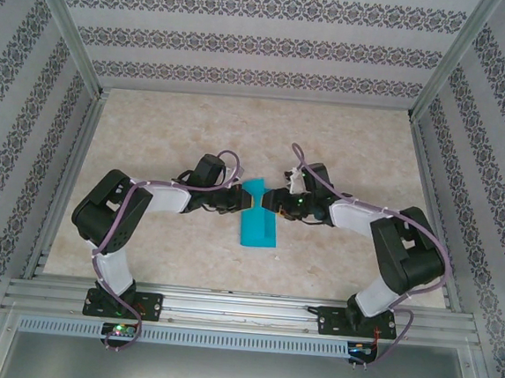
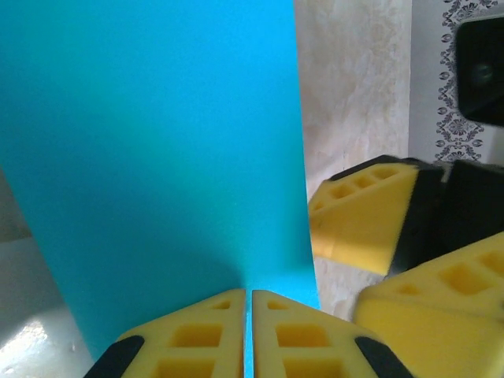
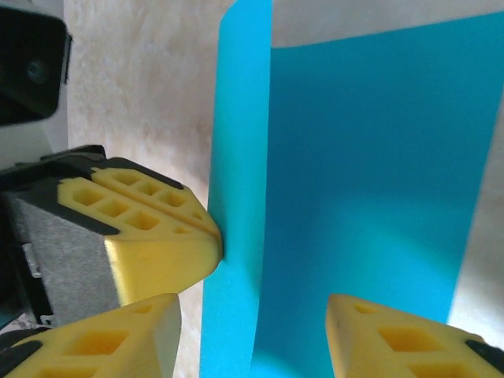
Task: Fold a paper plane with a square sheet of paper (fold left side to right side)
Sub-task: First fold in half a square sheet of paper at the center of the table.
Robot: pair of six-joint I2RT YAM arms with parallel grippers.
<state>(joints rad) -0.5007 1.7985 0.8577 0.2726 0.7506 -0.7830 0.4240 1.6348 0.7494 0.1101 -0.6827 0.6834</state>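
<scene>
- Top external: shows both arms bent inward over the marbled table, meeting near its middle with the square sheet of paper between them.
- Places the left gripper at the sheet's left edge and the right gripper at its right edge; cannot tell from this height how either claw stands.
- Shows the teal sheet narrow where the two tips meet it and broader toward the arm bases, with a darker band down its right side.
- Left wrist: shows the left gripper nearly closed, its yellow pads almost together with nothing between them.
- Has the square sheet of paper spreading out behind the fingertips as one wide, plain teal face.
- Puts the right gripper just beside the sheet's right edge, its two yellow fingers apart, pale table behind them.
- Right wrist: shows the right gripper released, fingers spread wide at the bottom of the view, the sheet between them and nothing clamped.
- Shows the square sheet of paper in two parts: a broad face on the right and a narrow flap on the left, meeting along an upright line.
- Places the tip of the left gripper against the outer edge of that narrow flap, touching it about halfway down.
</scene>
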